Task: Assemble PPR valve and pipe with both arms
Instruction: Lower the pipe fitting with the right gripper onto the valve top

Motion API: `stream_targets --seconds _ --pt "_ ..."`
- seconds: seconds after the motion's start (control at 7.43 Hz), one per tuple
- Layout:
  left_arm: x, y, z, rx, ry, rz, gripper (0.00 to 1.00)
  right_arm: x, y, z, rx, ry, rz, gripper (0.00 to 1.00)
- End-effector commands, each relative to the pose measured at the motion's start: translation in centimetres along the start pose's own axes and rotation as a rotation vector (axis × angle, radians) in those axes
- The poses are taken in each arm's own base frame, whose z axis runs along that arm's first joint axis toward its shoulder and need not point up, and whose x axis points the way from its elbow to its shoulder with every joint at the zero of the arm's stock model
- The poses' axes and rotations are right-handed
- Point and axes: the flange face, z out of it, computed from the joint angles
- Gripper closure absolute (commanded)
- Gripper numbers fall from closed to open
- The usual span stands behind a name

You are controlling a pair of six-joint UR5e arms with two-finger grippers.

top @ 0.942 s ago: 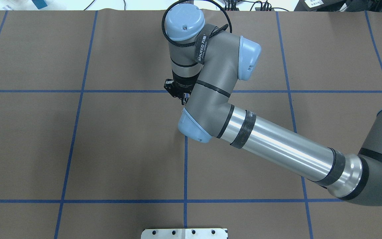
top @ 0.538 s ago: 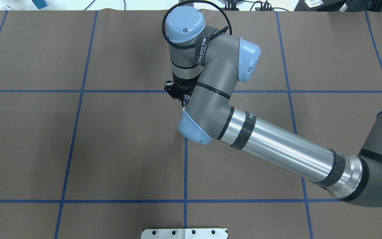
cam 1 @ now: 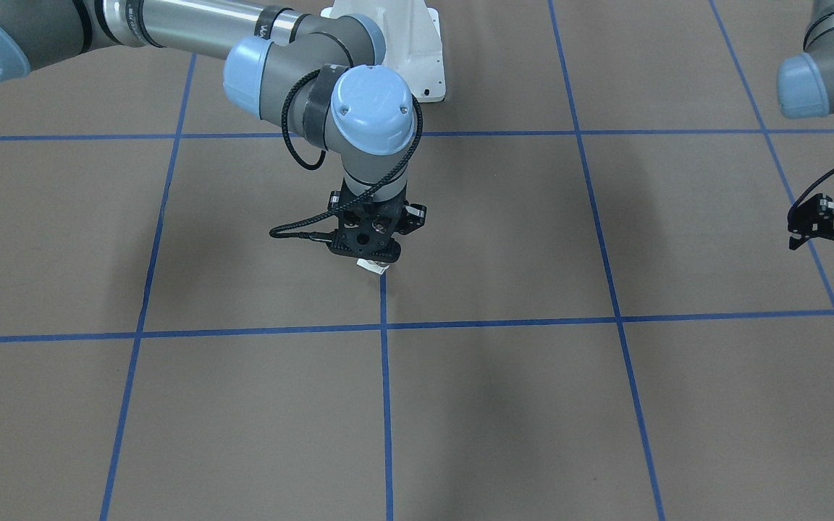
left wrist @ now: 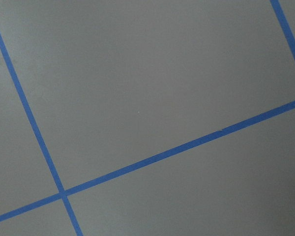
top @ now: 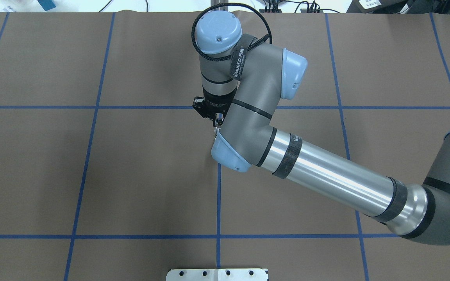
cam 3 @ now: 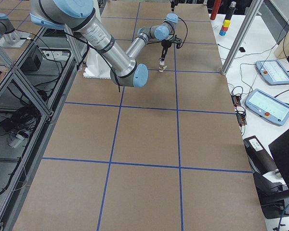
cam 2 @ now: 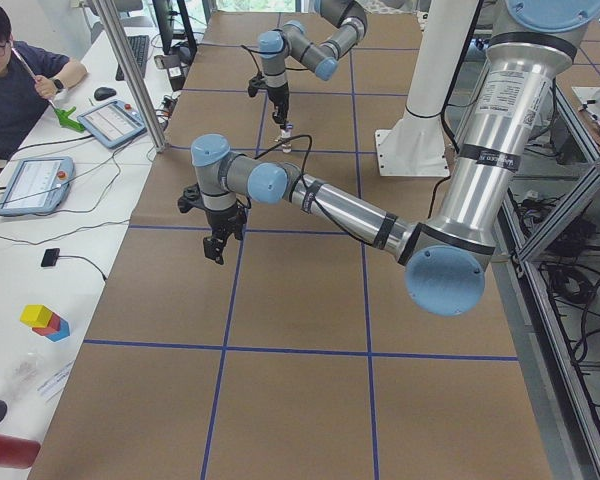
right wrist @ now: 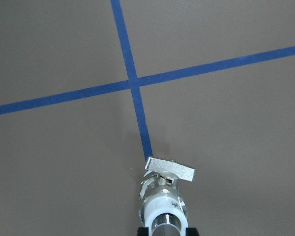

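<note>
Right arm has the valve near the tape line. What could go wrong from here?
1. The right gripper holds the small white-collared, silvery metal PPR valve at its collar end only. The body and flat tab extend below the grip, so it could tilt or slip.
2. Whether the tab touches the brown table cannot be told; too low a descent might jam it.
3. The left gripper is far off and no pipe shows in any view.

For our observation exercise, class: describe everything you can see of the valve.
The valve is a tiny fitting: a white, round, plastic-looking collar over a silvery metal body that ends in a flat pale tab. It hangs upright, collar up and tab down, from the right gripper, which clamps it at the collar end. It is at the end of a blue line near mid-table. Whether the tab touches the table cannot be told.
</note>
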Motion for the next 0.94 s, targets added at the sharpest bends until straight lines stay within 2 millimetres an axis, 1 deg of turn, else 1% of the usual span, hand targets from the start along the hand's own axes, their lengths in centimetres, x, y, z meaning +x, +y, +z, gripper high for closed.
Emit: stream_targets --seconds 0.0,0.13,0.27,0.81 --pt "-0.1 -0.07 0.2 -0.004 0.0 -0.002 0.0 0.48 -0.15 0.67 0.0 -0.001 -0.001 1.0" --pt "-0.02 -0.09 0.24 -0.004 0.0 0.0 0.0 0.63 -0.17 0.79 0.0 0.001 -0.001 0.33" --pt "-0.02 -0.09 0.24 -0.004 0.0 0.0 0.0 0.52 -0.23 0.56 0.003 -0.001 0.0 0.01" --pt "-0.02 -0.09 0.24 -0.004 0.0 0.0 0.0 0.6 -0.41 0.44 0.005 -0.002 0.002 0.0"
